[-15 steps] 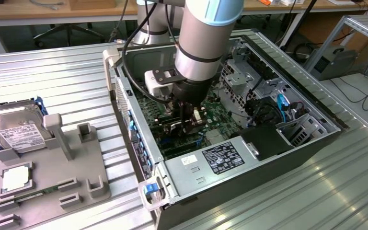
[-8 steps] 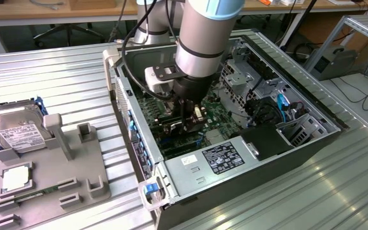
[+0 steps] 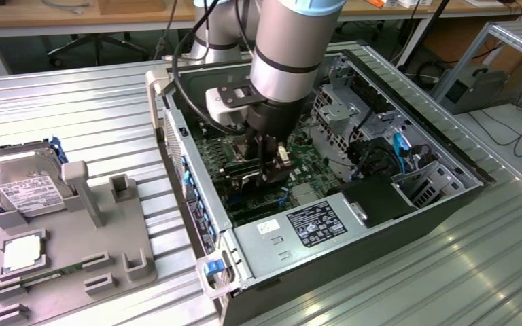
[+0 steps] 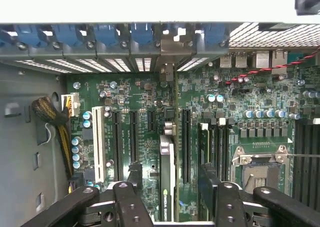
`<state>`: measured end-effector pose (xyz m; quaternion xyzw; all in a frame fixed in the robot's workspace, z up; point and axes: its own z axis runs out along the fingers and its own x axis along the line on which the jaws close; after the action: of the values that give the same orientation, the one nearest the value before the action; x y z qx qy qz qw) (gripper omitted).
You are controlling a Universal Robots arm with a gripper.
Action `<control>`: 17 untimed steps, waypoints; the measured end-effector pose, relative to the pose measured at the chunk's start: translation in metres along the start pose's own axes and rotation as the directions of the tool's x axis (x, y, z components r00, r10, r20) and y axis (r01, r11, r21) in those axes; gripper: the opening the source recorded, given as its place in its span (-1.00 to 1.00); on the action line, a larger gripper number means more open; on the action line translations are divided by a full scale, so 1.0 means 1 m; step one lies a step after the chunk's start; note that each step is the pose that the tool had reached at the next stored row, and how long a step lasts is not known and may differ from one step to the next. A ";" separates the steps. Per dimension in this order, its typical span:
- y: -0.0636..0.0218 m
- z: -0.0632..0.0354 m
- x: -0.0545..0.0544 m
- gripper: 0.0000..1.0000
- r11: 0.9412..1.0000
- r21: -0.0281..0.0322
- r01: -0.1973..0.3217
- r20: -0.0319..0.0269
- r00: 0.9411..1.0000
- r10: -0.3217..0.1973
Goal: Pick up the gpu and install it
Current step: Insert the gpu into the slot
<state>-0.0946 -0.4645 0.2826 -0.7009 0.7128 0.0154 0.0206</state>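
Bright, even overhead light glares off the metal table (image 3: pixel 79 115); the case interior (image 3: pixel 242 176) sits shadowed.

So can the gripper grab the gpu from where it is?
Probably yes: the gpu stands on edge between the fingers of the open gripper, and nothing sits between them and it.

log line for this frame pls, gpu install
arm: inside PC case | gripper: open, straddling gpu | gpu: on edge on motherboard, bracket toward rear slots | held: no
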 end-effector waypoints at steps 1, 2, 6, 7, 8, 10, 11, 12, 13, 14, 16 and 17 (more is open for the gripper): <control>0.0000 -0.0031 0.000 0.16 1.000 0.000 0.000 0.000 1.000 0.000; 0.0000 -0.0054 0.000 0.16 1.000 0.000 0.000 0.000 1.000 0.000; -0.0002 -0.0177 -0.001 0.16 1.000 0.000 0.001 0.000 1.000 -0.001; -0.0002 -0.0205 -0.001 0.16 1.000 0.000 0.001 0.000 1.000 -0.001; -0.0002 -0.0226 -0.002 0.16 1.000 0.000 0.001 0.000 1.000 -0.001; -0.0002 -0.0280 -0.002 0.16 1.000 0.000 0.001 0.000 1.000 -0.001; -0.0002 -0.0310 -0.003 0.16 1.000 0.000 0.001 0.000 1.000 -0.001; -0.0002 -0.0344 -0.003 0.16 1.000 0.000 0.001 0.000 1.000 -0.001; -0.0003 -0.0367 -0.004 0.16 1.000 0.000 0.001 0.000 1.000 -0.001; -0.0003 -0.0386 -0.004 0.16 1.000 0.000 0.001 0.000 1.000 -0.001; -0.0003 -0.0406 -0.004 0.16 1.000 0.000 0.002 0.000 1.000 -0.002; -0.0003 -0.0416 -0.005 0.16 1.000 0.000 0.002 0.000 1.000 -0.002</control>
<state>-0.0945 -0.4619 0.3243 -0.7017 0.7120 0.0154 0.0206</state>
